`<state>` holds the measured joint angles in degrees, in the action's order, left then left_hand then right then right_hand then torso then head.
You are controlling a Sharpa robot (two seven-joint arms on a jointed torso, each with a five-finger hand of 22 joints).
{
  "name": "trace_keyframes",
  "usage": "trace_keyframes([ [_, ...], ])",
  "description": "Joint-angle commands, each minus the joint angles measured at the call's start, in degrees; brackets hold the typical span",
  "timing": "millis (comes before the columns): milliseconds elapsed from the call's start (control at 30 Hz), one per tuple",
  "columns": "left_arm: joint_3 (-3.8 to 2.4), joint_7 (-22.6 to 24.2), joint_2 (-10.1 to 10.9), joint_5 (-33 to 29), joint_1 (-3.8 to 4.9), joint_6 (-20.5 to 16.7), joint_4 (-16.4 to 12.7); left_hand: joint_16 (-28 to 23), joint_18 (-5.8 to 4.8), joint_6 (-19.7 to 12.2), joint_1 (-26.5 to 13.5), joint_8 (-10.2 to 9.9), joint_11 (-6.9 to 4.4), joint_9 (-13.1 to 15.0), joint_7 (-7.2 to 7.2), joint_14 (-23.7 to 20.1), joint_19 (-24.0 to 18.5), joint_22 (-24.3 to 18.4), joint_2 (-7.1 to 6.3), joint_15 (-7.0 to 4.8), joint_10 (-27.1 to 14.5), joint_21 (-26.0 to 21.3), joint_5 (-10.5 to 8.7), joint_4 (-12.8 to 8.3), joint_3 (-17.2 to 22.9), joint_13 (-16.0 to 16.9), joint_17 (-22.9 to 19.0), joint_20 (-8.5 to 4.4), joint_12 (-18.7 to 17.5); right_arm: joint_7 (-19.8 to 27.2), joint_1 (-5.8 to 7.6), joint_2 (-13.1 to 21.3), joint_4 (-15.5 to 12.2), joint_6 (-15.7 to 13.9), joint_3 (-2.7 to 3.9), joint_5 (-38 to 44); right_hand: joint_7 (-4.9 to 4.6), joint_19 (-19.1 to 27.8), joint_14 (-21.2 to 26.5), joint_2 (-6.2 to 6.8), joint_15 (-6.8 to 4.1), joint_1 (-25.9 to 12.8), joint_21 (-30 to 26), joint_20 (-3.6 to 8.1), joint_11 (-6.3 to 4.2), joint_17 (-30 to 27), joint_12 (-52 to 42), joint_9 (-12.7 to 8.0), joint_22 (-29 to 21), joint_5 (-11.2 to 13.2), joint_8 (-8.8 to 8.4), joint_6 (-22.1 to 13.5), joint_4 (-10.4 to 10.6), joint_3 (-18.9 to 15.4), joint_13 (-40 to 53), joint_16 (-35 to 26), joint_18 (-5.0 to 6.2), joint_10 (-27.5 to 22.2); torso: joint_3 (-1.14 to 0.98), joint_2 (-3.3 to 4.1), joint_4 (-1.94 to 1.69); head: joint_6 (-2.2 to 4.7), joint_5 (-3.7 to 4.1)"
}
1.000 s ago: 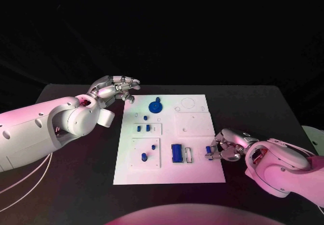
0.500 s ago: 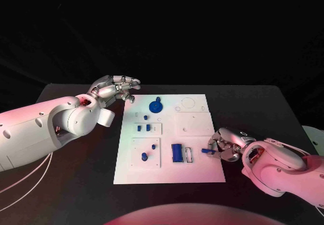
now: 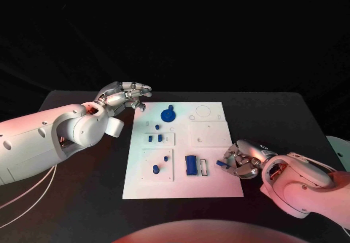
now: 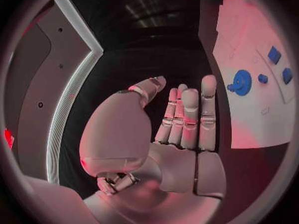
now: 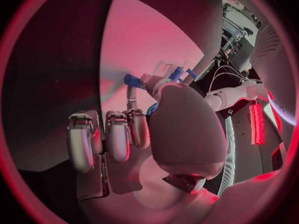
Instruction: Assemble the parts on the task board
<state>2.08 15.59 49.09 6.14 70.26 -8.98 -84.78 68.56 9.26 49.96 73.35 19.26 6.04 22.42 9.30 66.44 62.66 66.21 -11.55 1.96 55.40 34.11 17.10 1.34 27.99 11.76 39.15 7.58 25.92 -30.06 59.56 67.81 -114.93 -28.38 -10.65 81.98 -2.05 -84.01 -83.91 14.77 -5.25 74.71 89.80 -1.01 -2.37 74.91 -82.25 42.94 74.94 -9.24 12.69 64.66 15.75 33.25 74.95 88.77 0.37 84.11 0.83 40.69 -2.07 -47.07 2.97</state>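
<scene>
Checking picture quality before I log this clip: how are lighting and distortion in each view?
Head view: dark surround, pink-red light on both arms, the task board bright and legible. Left wrist view: fisheye bends the board's edge; the left hand is evenly lit. Right wrist view: heavy red wash, and the right hand hides much of the board.

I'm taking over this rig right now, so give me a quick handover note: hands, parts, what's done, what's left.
Left hand: holds nothing, fingers apart, raised by the far left corner of the task board.
Right hand: at the board's right edge, pinching a small blue part.
On the board: blue gear far side, three small blue pieces mid-left, two more near-left, blue block beside an open slot.
Done: cannot tell which are seated.
Left: place the pinched part.
</scene>
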Motion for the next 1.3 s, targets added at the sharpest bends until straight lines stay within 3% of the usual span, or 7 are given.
trace_keyframes([
  [33, -0.02, 0.17, -0.15, -0.22, 0.02, 0.88, -0.1, 0.23, 1.08, -0.51, -0.41, 0.35, -0.02, 0.05, 0.01, -0.48, -0.02, 0.0, 0.15, -0.02, -0.52, -0.33, -0.11, -0.03, 0.0, 0.1, 0.02, 0.33, 0.27, -0.17, 0.4, -0.17, -0.9, -1.84, 0.03, -3.04, 0.19, -5.99, -5.65, 0.06, -0.21, -1.48, 0.2, 0.01, 0.15, 13.06, -0.29, 0.84, 15.06, -0.34, 0.37, -0.31, -5.1, 5.57, 10.33, 0.36, -0.37, 2.97, 0.03, 0.01, 0.01, 0.0, -0.02],
  [267, -0.02, 0.15, -0.15, -0.22, 0.02, 0.84, -0.16, 0.23, 1.08, -0.51, -0.41, 0.35, -0.02, 0.05, 0.01, -0.48, -0.02, 0.0, 0.15, -0.02, -0.52, -0.33, -0.11, -0.03, 0.0, 0.1, 0.02, 0.33, 0.27, -0.54, 0.73, -1.85, -1.24, -1.03, 0.03, -6.38, 0.21, -5.99, -5.66, 0.67, -0.22, -5.75, 0.2, 0.02, 0.14, 13.11, -0.5, 0.81, 15.06, 0.12, 0.31, -0.01, -4.62, 5.87, 10.48, 0.39, -0.37, 3.08, 0.03, 0.1, -0.1, -0.14, -0.04],
  [533, -0.01, 0.14, -0.12, -0.21, 0.02, 0.86, -0.25, 0.27, 1.08, -0.52, -0.33, 0.38, 0.0, 0.05, 0.02, -0.48, -0.01, 0.01, 0.17, -0.02, -0.63, -0.35, -0.11, -0.09, 0.04, 0.1, 0.03, 0.33, 0.3, -0.94, 0.65, -4.27, -0.21, 0.54, 0.02, -8.4, 0.27, -5.99, -5.69, 0.96, -0.23, -11.3, 0.2, 0.02, 0.12, 13.21, -1.92, 0.29, 15.06, 0.63, 0.09, 1.02, -2.41, 4.61, 11.41, 0.43, -0.37, 3.65, 0.01, 0.07, -0.08, -0.28, -0.21],
  [900, -0.01, 0.1, -0.01, -0.21, 0.02, 0.91, -0.37, 0.27, 1.08, -0.52, -0.33, 0.38, 0.0, 0.05, 0.02, -0.48, -0.01, 0.01, 0.17, -0.02, -0.63, -0.35, -0.11, -0.09, 0.04, 0.1, 0.03, 0.33, 0.3, -1.42, 0.03, -6.83, 1.41, 1.71, 0.02, -9.13, 0.39, -5.99, -5.65, 0.33, -0.31, -13.34, 0.2, 0.08, 0.02, 13.05, -2.38, -0.06, 15.06, 0.9, -0.03, 1.7, -1.34, 3.99, 11.74, 0.36, -0.37, 3.84, -0.06, 0.1, 0.0, -0.38, -0.53],
  [1300, -0.01, 0.03, -0.02, -0.21, 0.02, 1.01, -0.37, 0.27, 1.08, -0.52, -0.33, 0.38, 0.0, 0.05, 0.02, -0.48, -0.01, 0.01, 0.17, -0.02, -0.63, -0.35, -0.11, -0.09, 0.04, 0.1, 0.03, 0.33, 0.3, -1.55, -0.05, -7.91, 2.05, 2.02, 0.02, -9.17, 0.37, -5.99, -5.62, 0.46, -0.31, -14.03, 0.2, 0.1, 0.03, 12.88, -2.35, -0.2, 15.06, 1.07, -0.15, 1.77, -1.02, 3.57, 11.74, 0.28, -0.37, 3.84, -0.05, 0.05, 0.0, -0.29, -0.62],
])
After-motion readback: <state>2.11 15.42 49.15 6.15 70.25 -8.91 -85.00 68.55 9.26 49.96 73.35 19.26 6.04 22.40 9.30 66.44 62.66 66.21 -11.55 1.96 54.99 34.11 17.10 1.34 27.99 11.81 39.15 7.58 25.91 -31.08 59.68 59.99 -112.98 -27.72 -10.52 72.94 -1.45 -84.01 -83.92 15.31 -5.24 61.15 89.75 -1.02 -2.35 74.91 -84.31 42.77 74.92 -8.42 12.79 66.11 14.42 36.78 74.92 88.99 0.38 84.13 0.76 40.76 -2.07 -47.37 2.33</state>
